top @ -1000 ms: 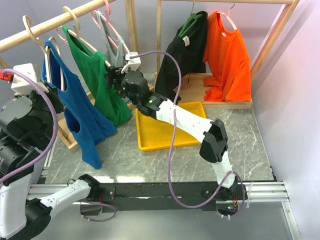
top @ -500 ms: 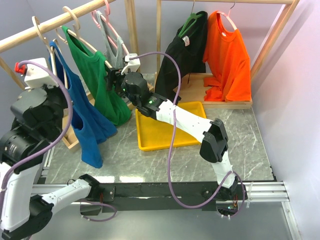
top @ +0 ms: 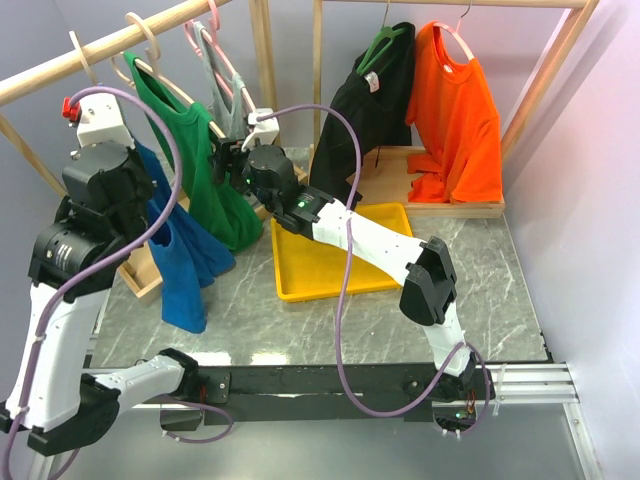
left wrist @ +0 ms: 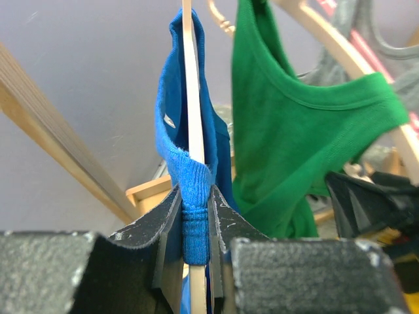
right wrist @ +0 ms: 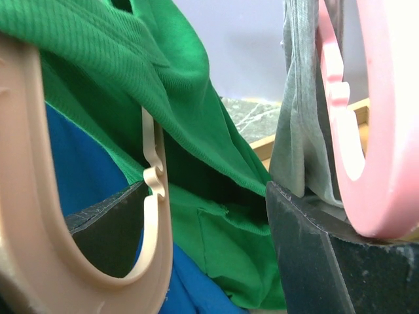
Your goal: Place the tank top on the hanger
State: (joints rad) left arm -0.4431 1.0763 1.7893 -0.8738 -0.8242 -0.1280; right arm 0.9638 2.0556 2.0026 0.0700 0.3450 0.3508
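The royal-blue tank top (top: 182,262) hangs from the left rail on the thin pale wooden hanger (top: 78,52), its hem bunched low above the table. In the left wrist view my left gripper (left wrist: 195,219) is shut on the top's blue strap (left wrist: 190,163), pinched against the hanger's wooden edge (left wrist: 190,78); a small white label (left wrist: 169,120) shows inside the neck. My right gripper (top: 222,160) is open and empty, its jaws wide apart (right wrist: 206,229) among the hanging clothes. Blue fabric (right wrist: 78,163) shows behind its left jaw.
A green tank top (top: 190,150) on a beige hanger (right wrist: 152,196) and a grey one on a pink hanger (right wrist: 373,131) hang right of the blue top. A yellow tray (top: 330,262) lies mid-table. Black (top: 370,110) and orange (top: 460,110) shirts hang at the back right.
My left arm has swung right and toward the rail, carrying the blue top and its hanger closer to the green top. The right arm has not moved.
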